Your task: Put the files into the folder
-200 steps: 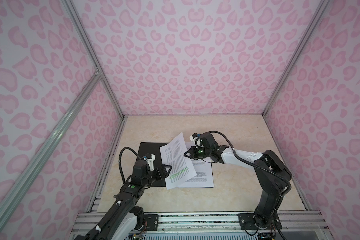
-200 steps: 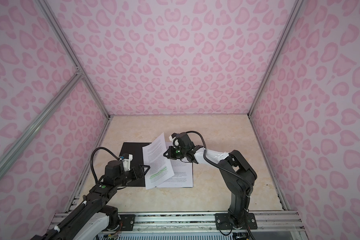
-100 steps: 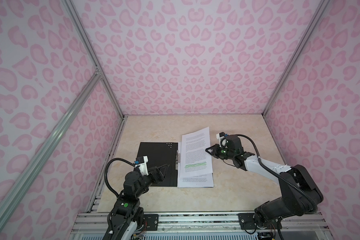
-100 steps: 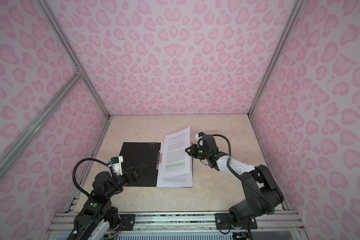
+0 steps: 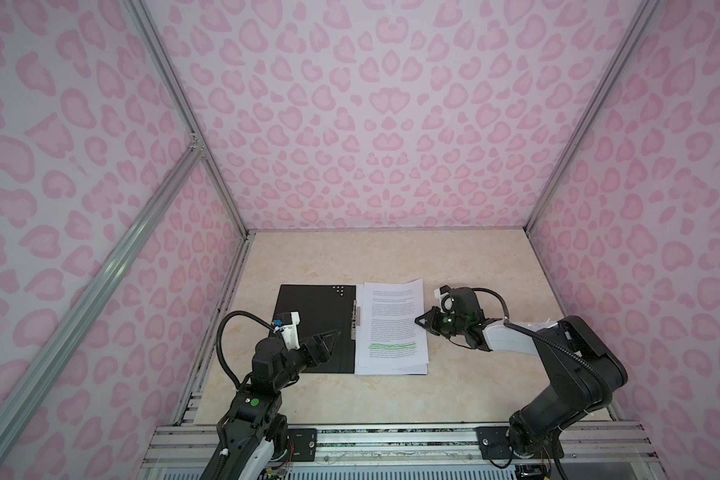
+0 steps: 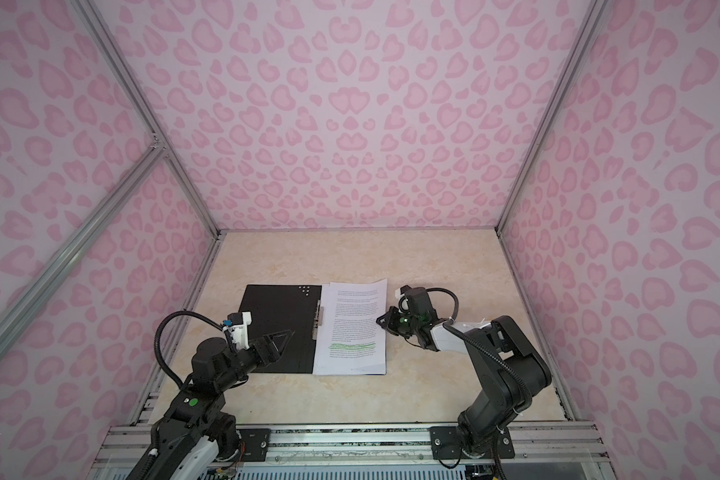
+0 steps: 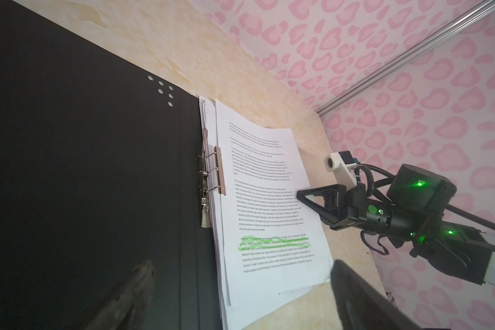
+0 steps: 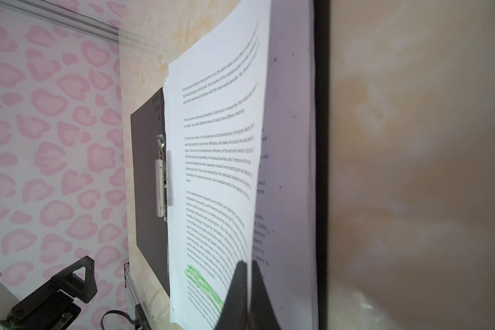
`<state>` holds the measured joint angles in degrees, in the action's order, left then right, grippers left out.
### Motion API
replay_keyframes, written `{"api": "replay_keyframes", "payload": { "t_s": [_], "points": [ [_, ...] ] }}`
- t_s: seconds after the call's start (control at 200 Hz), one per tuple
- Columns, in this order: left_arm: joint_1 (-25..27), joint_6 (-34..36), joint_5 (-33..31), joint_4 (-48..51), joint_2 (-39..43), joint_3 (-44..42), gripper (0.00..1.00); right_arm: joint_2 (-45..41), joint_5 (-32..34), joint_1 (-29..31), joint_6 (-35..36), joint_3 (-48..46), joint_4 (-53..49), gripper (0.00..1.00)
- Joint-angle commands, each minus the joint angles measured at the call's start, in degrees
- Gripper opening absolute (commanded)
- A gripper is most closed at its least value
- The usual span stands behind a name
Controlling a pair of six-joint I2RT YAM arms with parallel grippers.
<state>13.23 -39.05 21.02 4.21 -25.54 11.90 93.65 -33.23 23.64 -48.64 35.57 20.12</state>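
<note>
Enclosure, closed on three sides.
Back wall (image 5: pixel 383 124), left wall (image 5: pixel 38 166), right wall (image 5: pixel 661 208): pale panels printed with pink heart-like blotches.
Corner posts (image 5: pixel 184 120): bare aluminium.
Brace (image 5: pixel 100 270): aluminium, running diagonally across the left wall.
Tabletop (image 5: pixel 391 257): beige, marbled, matt.
Front rail (image 5: pixel 391 440): slotted aluminium along the near edge.
Light: soft and even.

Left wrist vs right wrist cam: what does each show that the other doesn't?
Left wrist only: the right gripper seen from outside, shut on the edge of the top sheet. Right wrist only: the gap under that raised sheet, print on the sheet beneath, and the left gripper from outside. Both: the folder, black inside, its metal clip, and the green highlighted lines.
</note>
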Motion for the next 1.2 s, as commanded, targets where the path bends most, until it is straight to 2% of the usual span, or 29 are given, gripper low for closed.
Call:
{"api": "replay_keyframes", "payload": {
  "t_s": [0.0, 1.07, 1.195],
  "points": [
    [0.0, 0.1, -0.2, -1.4, 0.1, 0.3, 0.98, 0.4, -0.3, 0.5, 0.4, 0.1, 1.8, 0.00],
    [0.0, 0.2, -1.2, -1.2, -2.1, 0.4, 0.97, 0.1, 1.9, 4.1, 6.2, 3.8, -8.0, 0.00],
    [0.0, 0.3, -0.8, -1.7, -3.4, 0.4, 0.98, -1.0, 3.2, 4.3, 6.8, 4.0, -9.5, 0.24]
  ]
}}
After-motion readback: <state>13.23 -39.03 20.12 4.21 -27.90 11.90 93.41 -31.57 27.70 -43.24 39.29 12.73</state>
